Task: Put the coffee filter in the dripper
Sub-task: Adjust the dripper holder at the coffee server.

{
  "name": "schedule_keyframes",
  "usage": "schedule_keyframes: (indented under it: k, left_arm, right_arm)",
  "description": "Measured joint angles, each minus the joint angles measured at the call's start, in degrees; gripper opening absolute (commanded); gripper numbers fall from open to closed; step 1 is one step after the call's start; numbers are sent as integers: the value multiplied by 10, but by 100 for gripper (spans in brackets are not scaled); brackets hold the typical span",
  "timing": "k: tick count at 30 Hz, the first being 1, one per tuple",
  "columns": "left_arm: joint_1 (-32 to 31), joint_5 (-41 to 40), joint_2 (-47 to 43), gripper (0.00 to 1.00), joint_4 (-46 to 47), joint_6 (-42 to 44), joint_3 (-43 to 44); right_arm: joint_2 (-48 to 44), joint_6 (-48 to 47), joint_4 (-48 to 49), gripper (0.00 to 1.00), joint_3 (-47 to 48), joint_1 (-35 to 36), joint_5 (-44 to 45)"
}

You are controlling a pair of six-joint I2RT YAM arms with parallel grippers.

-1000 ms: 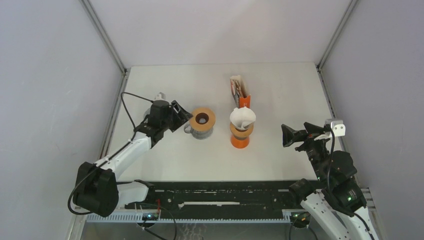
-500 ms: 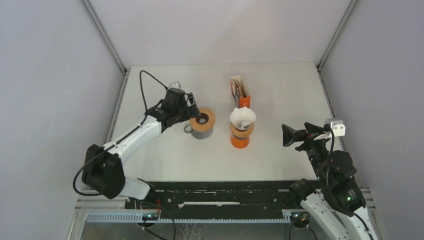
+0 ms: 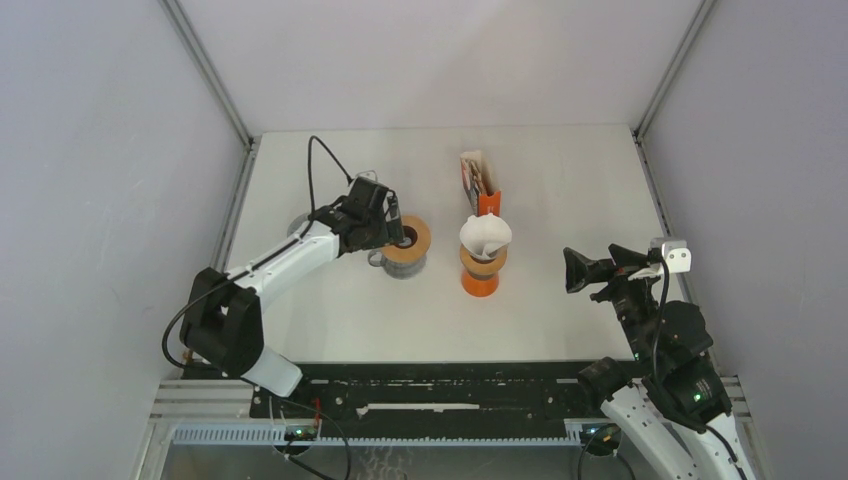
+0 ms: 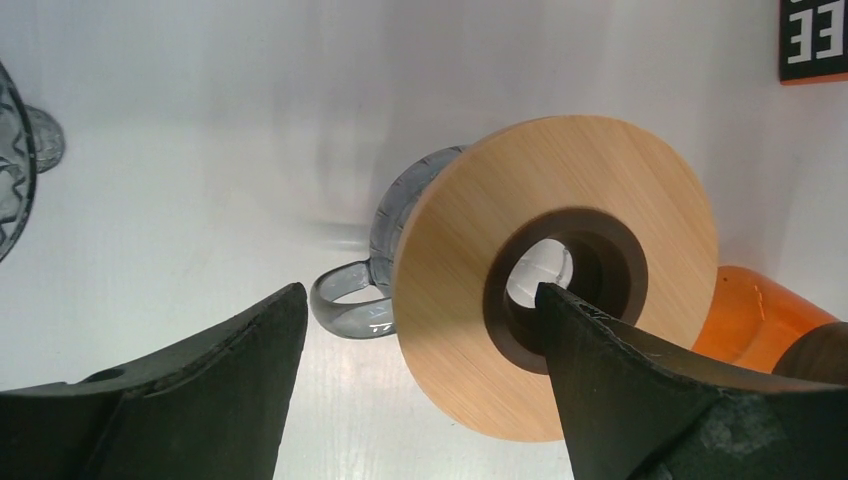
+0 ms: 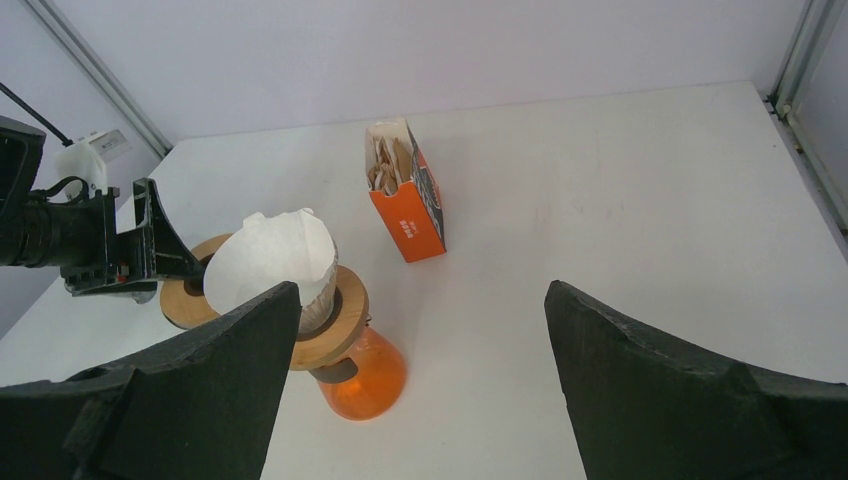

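The white filter (image 3: 485, 234) sits at the frame's centre, mouth open, in a wooden-collared dripper (image 3: 482, 259) atop an orange carafe (image 3: 480, 283). Just above it stands an orange filter box (image 3: 478, 186). Left of centre, a second dripper (image 3: 407, 241) rests on a glass mug (image 4: 350, 300). The left gripper (image 3: 390, 228) is at its left edge, fingers spread. At lower right, the right gripper (image 3: 590, 270) hangs with fingers wide apart, holding nothing.
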Motion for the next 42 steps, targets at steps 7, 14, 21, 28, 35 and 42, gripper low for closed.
schedule_keyframes:
  k: [7, 14, 21, 28, 35, 42]
  left_arm:
    - [0, -19, 0, 87, -16, 7, 6]
    - [0, -30, 0, 87, -24, 12, 6]
    - [0, -40, 0, 87, -28, 12, 6]
    - [0, -47, -2, 87, -32, 12, 6]
    - [0, -52, -3, 87, -35, 12, 6]
    - [0, -51, -20, 88, -43, 12, 6]
  right_arm:
    - [0, 0, 0, 100, 0, 0, 0]
    - [0, 0, 0, 100, 0, -1, 0]
    - [0, 0, 0, 100, 0, -3, 0]
    - [0, 0, 0, 100, 0, -3, 0]
    - [0, 0, 0, 100, 0, -4, -1]
    - [0, 0, 0, 100, 0, -4, -1]
